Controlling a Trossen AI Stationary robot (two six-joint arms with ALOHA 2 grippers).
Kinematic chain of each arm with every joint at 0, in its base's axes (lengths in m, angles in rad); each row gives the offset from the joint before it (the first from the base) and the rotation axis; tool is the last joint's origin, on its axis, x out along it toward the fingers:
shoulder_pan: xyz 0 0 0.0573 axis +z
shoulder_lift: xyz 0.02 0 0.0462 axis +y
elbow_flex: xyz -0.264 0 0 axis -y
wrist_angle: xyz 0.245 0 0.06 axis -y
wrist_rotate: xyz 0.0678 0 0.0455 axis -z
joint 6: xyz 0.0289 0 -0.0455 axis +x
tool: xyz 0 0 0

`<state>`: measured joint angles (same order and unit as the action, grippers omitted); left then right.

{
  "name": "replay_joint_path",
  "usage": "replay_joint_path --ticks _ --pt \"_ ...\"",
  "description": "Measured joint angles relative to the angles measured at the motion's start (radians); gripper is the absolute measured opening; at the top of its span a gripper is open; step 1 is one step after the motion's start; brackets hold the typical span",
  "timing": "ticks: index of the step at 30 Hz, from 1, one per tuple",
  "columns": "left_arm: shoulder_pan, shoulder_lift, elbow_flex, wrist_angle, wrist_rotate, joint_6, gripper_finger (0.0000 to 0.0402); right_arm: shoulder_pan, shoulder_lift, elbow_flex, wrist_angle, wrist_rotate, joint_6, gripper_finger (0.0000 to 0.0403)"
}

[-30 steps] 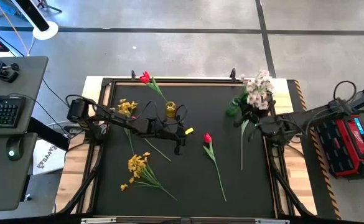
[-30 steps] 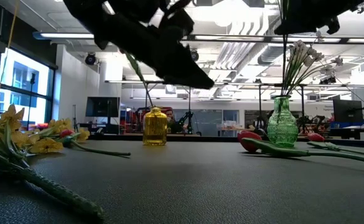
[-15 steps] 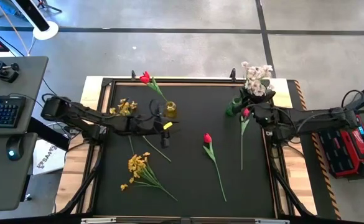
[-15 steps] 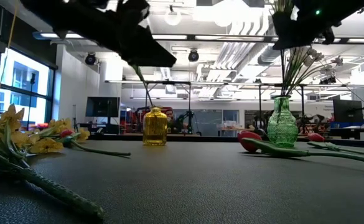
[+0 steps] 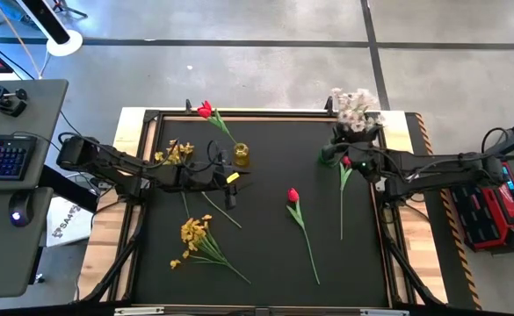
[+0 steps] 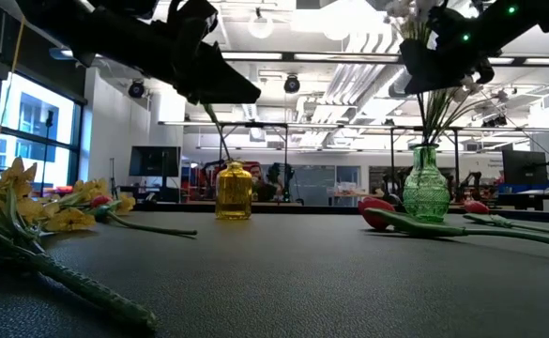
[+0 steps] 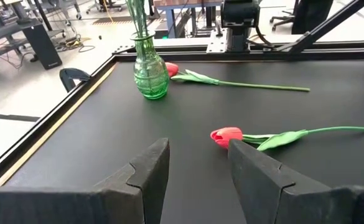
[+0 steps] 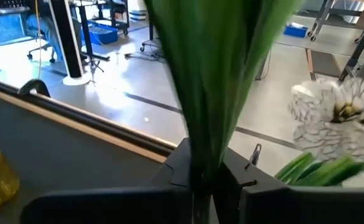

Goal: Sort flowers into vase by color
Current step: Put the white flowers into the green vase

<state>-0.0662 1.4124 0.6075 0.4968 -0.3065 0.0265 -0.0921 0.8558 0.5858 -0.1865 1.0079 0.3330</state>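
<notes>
Since a second ago the left arm has drawn back toward its own side of the bench (image 5: pixel 265 263), and the right arm has reached in over the green vase (image 6: pixel 425 185) at the far right corner, where the white spray (image 5: pixel 355 110) already stood.

Right fingers (image 8: pixel 203 177) are clamped on the green stems of the white spray, above the vase; in the low view the stems run down into the vase's neck while the blossoms stand above the gripper (image 6: pixel 443 66).

Left gripper (image 5: pixel 231 178) hangs just beside the yellow vase (image 5: pixel 240 154), its fingers (image 7: pixel 150 171) apart with nothing between them.

Other flowers lie flat on the bench. One red tulip (image 5: pixel 293 196) lies near the middle, its stem running toward the near edge. A second tulip (image 5: pixel 345 162) lies close to the green vase, and a third (image 5: pixel 206 110) sits at the far edge, its stem leaning into the yellow vase. One yellow spray (image 5: pixel 177 152) lies near the left arm, another (image 5: pixel 194 233) nearer the front left.
</notes>
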Motion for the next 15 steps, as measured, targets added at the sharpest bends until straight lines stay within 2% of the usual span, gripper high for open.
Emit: replay_joint_path --ticks 10,15 --pt "-0.001 0.0 0.0 0.001 0.009 -0.02 0.0154 0.001 -0.026 0.027 -0.086 -0.061 0.007 0.0171" --pt "-0.001 0.0 0.0 0.002 0.009 -0.027 0.0154 0.001 -0.056 0.067 -0.17 -0.112 0.029 0.0203"
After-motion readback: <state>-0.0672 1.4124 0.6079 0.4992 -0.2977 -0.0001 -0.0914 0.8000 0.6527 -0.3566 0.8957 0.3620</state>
